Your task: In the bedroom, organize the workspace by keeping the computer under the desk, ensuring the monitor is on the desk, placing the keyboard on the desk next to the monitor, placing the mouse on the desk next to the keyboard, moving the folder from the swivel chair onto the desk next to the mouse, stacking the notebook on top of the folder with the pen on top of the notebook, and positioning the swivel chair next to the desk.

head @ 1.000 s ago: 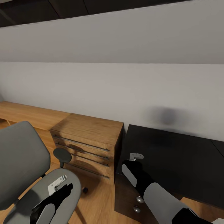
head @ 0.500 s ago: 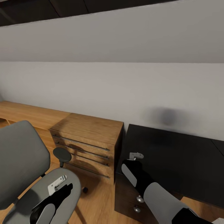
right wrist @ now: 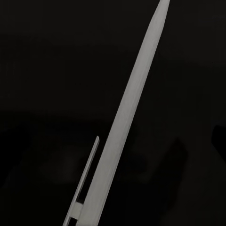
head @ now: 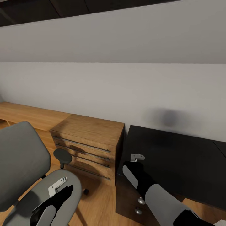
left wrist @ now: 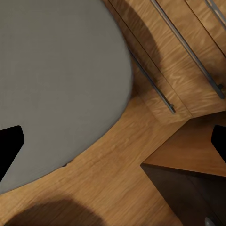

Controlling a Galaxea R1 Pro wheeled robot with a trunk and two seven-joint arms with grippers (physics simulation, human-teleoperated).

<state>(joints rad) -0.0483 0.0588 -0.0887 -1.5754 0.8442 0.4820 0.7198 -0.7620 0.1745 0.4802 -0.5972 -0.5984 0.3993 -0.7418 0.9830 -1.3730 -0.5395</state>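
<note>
Head view: your right claw [head: 137,157] hangs over the black table's [head: 182,163] near-left corner, your left claw [head: 58,185] over the bare seat of the chair [head: 22,157], beside an oak drawer unit [head: 89,142]. Left wrist: left claw released, black tips apart over seat [left wrist: 56,80] and floor [left wrist: 113,188]. Right wrist: the white pen [right wrist: 129,113] lies on the black top between the open fingers, not grasped. Pen not yet in hand; you still need to find the notebook to lay it on.
</note>
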